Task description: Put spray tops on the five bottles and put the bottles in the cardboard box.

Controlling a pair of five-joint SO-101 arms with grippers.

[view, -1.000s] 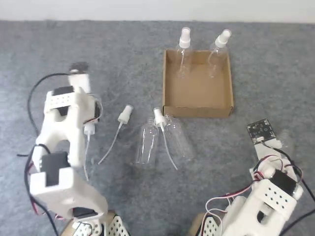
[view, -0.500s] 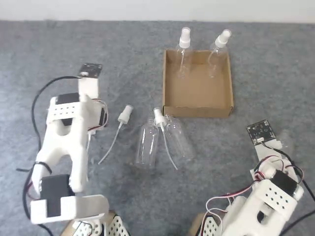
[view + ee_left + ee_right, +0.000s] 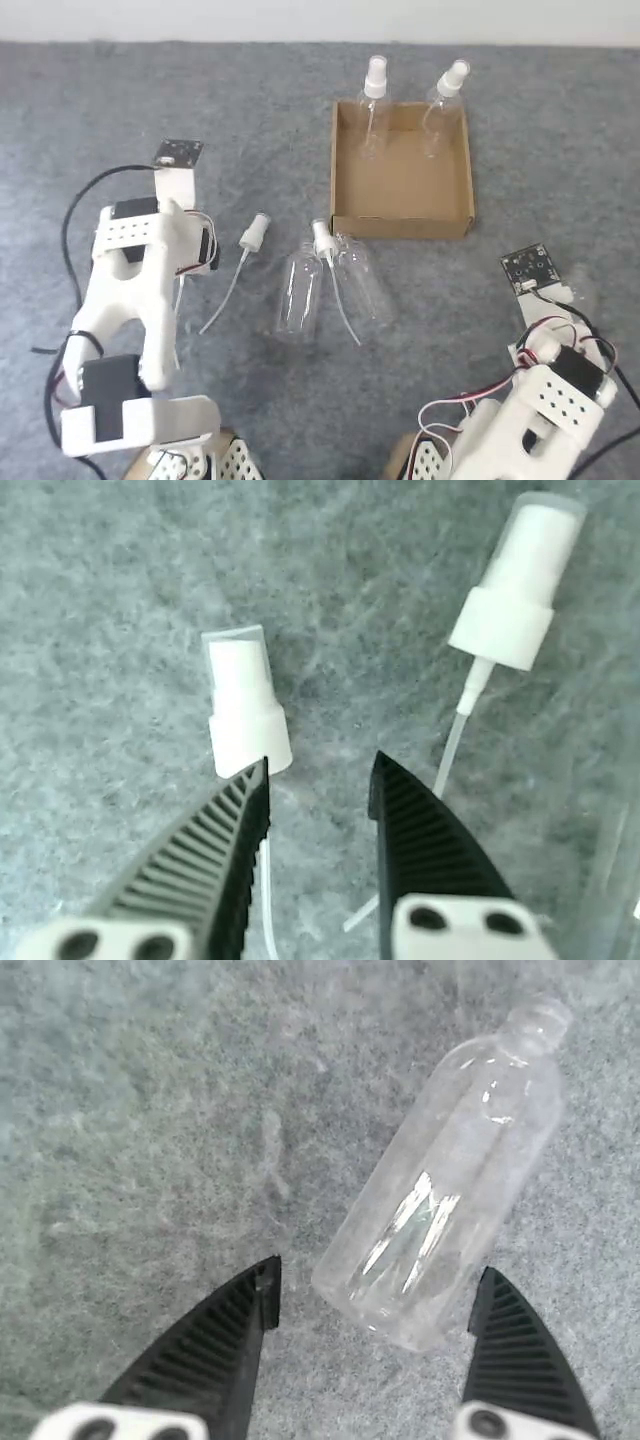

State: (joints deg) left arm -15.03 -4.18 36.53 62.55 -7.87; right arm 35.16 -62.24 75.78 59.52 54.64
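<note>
**Left arm shifted; right arm and bottles unmoved**

Since a second ago the left arm point(image 3: 135, 270) has drawn back slightly. The right arm has held still.

Left wrist view: left gripper point(image 3: 320, 763), fingers apart, above a loose spray top point(image 3: 243, 715). A second spray top point(image 3: 510, 600) lies nearer the box.

Right wrist view: right gripper point(image 3: 381, 1268), fingers wide apart, with an uncapped bottle point(image 3: 450, 1160) just ahead.

Two capped bottles point(image 3: 372, 110) stand in the box, and two bare bottles point(image 3: 298, 290) lie before it.

Surface is grey carpet point(image 3: 250, 100); a white wall point(image 3: 300, 18) runs beyond the box.
</note>
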